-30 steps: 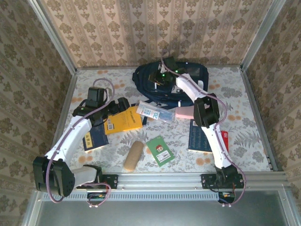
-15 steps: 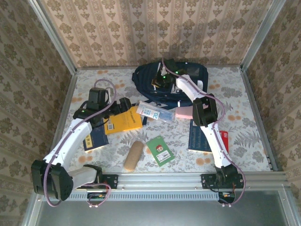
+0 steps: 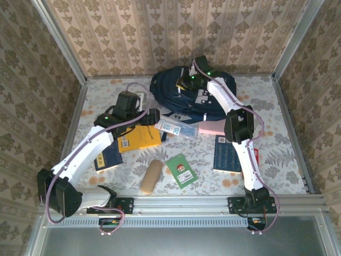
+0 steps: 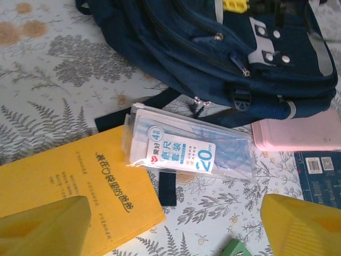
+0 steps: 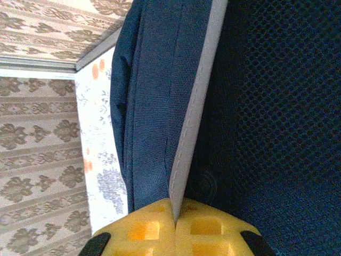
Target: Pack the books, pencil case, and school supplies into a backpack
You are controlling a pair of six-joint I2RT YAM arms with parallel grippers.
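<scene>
R hand (image 3: 186, 81) is at the far top of the large dark navy fabric backpack (image 3: 194, 101), clenched on a grey-white strip along its edge. In the R wrist view the yellow pads (image 5: 144, 229) meet w/ that strip pinched between them. L hand (image 3: 152, 114) hovers spread wide w/ nothing in it, over the table (image 3: 277, 133) just in front of the backpack.

Under it, L wrist view:
- long flat blue-and-white packet (image 4: 186, 152), one end overlapping a corner of the bright yellow book (image 4: 80, 184)
- pink rounded oblong box (image 4: 298, 133), just beside the backpack's front

Nearer me:
- tan sausage-shaped roll (image 3: 151, 176)
- small green book (image 3: 181, 170)
- dark navy book on the L (image 3: 109, 156), another on the R (image 3: 226, 154)
- small red pack (image 3: 256, 158), partly behind the R arm

All loose items lie on the table, outside the backpack.
</scene>
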